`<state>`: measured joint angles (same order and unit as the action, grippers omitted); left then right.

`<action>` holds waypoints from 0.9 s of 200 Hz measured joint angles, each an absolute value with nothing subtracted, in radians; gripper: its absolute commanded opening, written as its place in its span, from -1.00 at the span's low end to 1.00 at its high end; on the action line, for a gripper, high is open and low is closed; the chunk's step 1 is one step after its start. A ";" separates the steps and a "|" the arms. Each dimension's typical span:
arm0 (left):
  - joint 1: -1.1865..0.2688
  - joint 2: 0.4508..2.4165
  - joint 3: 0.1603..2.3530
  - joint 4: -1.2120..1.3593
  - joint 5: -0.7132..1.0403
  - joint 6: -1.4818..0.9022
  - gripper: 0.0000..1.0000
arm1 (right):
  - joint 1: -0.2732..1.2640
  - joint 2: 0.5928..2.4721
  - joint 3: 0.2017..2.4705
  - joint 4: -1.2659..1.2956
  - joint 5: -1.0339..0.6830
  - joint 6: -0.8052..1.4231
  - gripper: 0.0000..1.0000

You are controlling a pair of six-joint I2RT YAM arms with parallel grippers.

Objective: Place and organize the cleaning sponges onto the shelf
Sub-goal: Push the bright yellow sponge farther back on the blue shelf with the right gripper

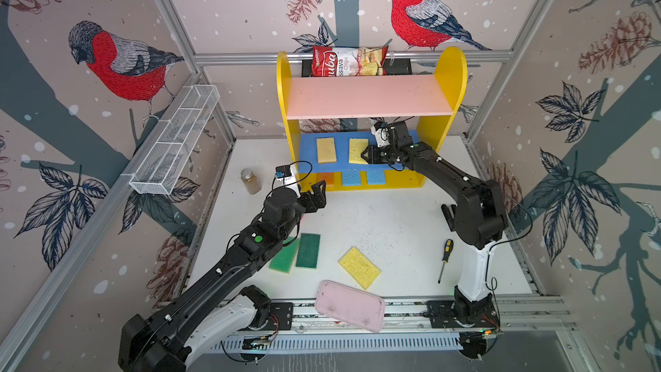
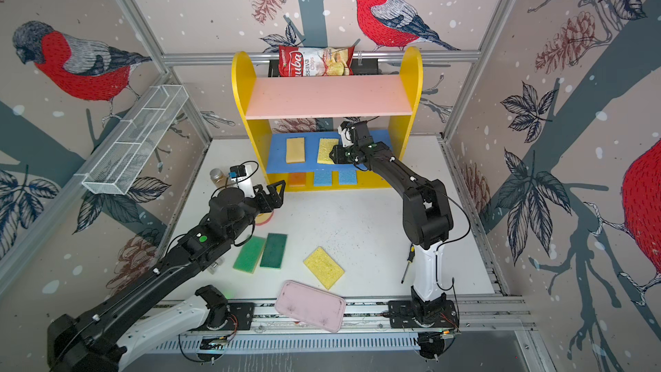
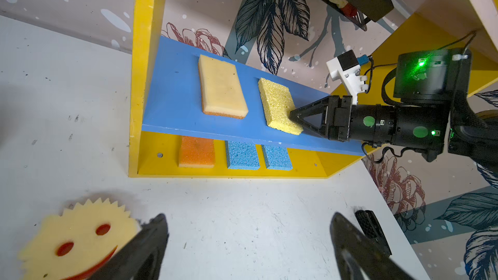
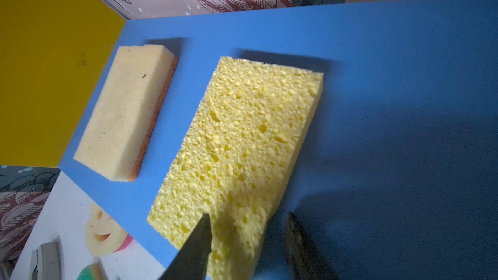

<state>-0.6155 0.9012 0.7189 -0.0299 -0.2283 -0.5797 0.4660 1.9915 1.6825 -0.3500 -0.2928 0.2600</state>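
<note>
The shelf (image 1: 447, 76) stands at the back. On its blue board (image 4: 377, 76) lie a tan sponge (image 1: 326, 150) and a porous yellow sponge (image 4: 242, 136). My right gripper (image 4: 248, 216) is open at that yellow sponge's near end: one finger is over the sponge and the other is clear of its side. An orange sponge (image 3: 197, 152) and two blue ones (image 3: 242, 154) rest on the yellow base. My left gripper (image 3: 248, 219) hangs open over bare table beside the smiley sponge (image 3: 75, 238). Two green sponges (image 1: 308, 250) and a yellow one (image 1: 359, 267) lie on the table.
A chips bag (image 1: 348, 62) sits behind the pink top board. A white wire rack (image 1: 175, 141) hangs on the left wall, with a small jar (image 1: 250, 181) below it. A screwdriver (image 1: 444, 259) lies by the right arm's base. A pink tray (image 1: 350, 305) overhangs the front rail.
</note>
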 measured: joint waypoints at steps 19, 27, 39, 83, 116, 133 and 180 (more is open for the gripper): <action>-0.616 0.900 0.719 -0.030 -0.228 -0.580 0.85 | 0.463 1.990 1.682 -0.355 -0.290 0.260 -0.17; -0.615 0.900 0.719 -0.030 -0.228 -0.580 0.85 | 0.463 1.990 1.682 -0.359 -0.287 0.260 -0.25; -0.615 0.900 0.719 -0.030 -0.228 -0.580 0.85 | 0.459 1.990 1.684 -0.365 -0.284 0.260 -0.36; -0.615 0.901 0.719 -0.030 -0.228 -0.580 0.85 | 0.459 1.995 1.692 -0.379 -0.286 0.240 -0.50; -0.615 0.902 0.719 -0.030 -0.228 -0.580 0.85 | 0.479 2.009 1.715 -0.394 -0.288 0.217 -0.50; -0.615 0.906 0.719 -0.029 -0.228 -0.580 0.85 | 0.486 2.018 1.724 -0.395 -0.288 0.207 -0.49; -0.615 0.913 0.719 -0.029 -0.228 -0.580 0.85 | 0.485 2.019 1.722 -0.384 -0.293 0.207 -0.30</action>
<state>-0.6151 0.9134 0.7189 -0.0292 -0.2283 -0.5800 0.4847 2.0186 1.7218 -0.3840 -0.2928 0.2070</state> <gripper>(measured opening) 0.926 0.323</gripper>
